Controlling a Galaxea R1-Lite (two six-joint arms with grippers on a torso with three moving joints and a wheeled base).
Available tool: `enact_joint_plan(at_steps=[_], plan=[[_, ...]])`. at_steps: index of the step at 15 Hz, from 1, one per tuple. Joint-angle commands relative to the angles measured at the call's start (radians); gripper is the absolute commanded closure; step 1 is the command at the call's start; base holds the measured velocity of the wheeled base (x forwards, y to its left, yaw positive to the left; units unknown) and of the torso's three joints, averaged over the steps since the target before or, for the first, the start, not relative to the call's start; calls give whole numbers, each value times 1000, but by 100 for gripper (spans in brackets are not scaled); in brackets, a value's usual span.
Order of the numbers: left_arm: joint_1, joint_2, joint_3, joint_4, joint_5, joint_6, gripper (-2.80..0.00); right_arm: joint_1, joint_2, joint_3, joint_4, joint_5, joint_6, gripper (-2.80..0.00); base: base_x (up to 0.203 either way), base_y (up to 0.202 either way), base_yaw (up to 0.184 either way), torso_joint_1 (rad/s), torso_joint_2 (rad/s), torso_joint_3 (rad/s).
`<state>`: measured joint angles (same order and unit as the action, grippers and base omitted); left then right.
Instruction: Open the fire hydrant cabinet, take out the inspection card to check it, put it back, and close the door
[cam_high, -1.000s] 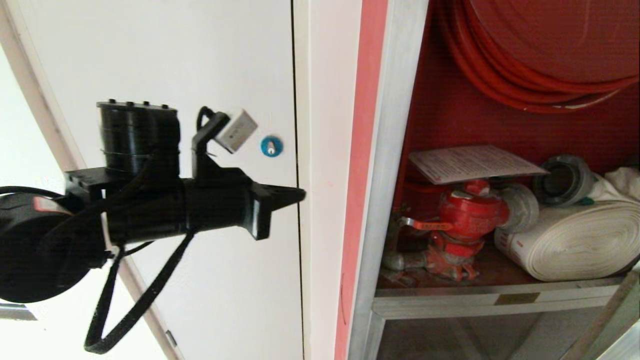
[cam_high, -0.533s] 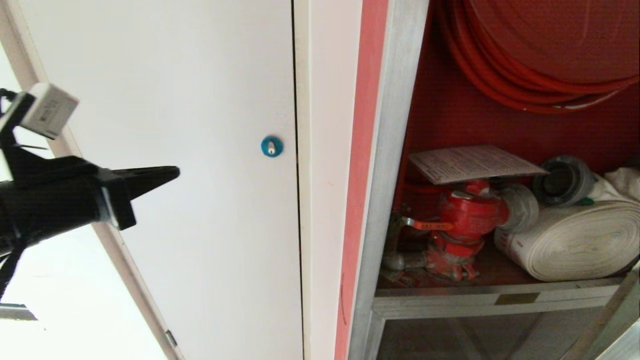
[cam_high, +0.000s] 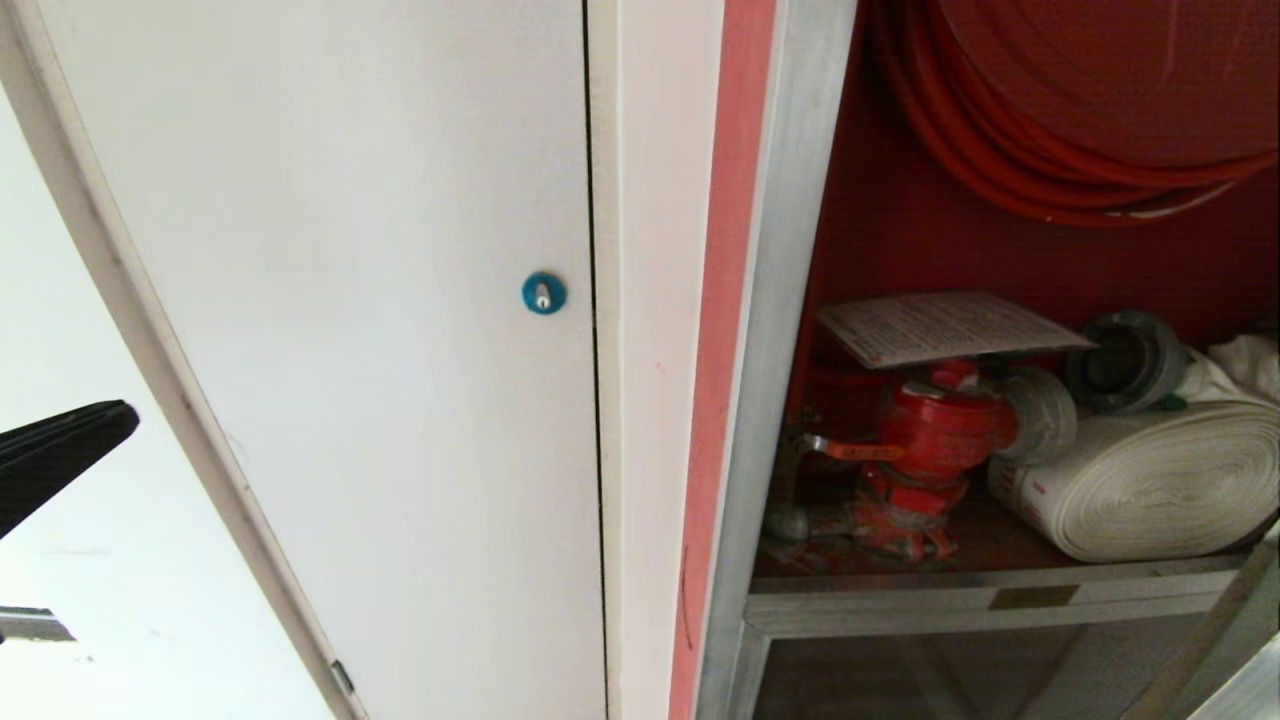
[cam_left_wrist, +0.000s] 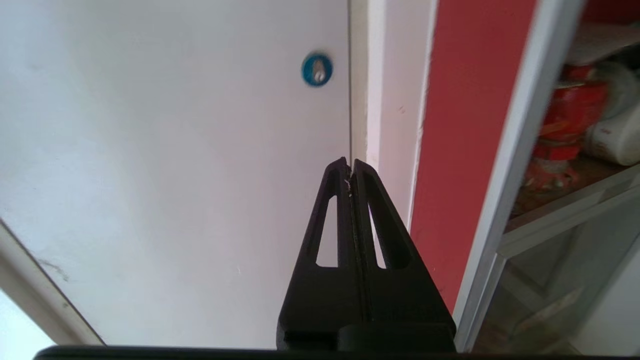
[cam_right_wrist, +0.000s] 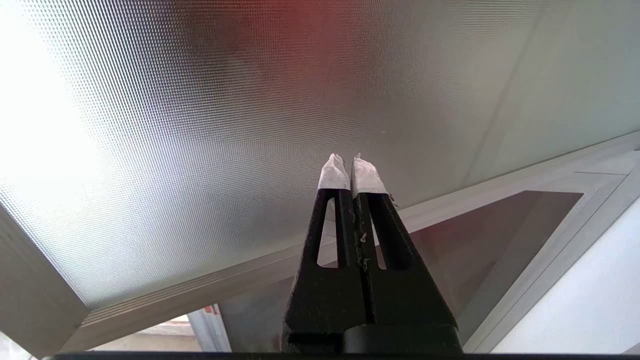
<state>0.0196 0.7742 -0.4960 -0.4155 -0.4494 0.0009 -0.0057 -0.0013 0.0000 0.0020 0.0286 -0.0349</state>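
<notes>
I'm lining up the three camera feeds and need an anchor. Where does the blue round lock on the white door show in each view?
Head view: blue round lock sits left of centre, near the white door's right edge.
Left wrist view: the lock is near the top, above the shut left hand.
Right wrist view: not in it.
Shared landmark: the red valve, also at the left wrist view's right edge.

You had the fire hydrant cabinet (cam_high: 790, 300) on the right of the head view, a plain door (cam_high: 380, 350) to its left, the round lock (cam_high: 543, 292) near that door's right edge. Inside, the inspection card (cam_high: 945, 325) lay flat on top of the valve (cam_high: 925, 440). The rolled hose (cam_high: 1150, 480) sat on the shelf (cam_high: 990, 590) right of the valve, the hose reel (cam_high: 1080, 110) above them.
</notes>
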Motion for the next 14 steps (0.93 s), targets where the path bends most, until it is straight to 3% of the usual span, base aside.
enact_joint_plan(at_steps=[1,7,10,14], plan=[[3,-231,89,3,-1,-1,0,0,-2,0,0,1,0,0,0,0,0,0,0,0],[2,-589,303,21,37,-5,0,0,-2,0,0,1,0,0,0,0,0,0,0,0],[-3,-765,362,154,115,-5,0,0,-2,0,1,1,0,0,0,0,0,0,0,0],[-6,-774,460,216,364,21,0,0,-2,0,0,1,0,0,0,0,0,0,0,0]])
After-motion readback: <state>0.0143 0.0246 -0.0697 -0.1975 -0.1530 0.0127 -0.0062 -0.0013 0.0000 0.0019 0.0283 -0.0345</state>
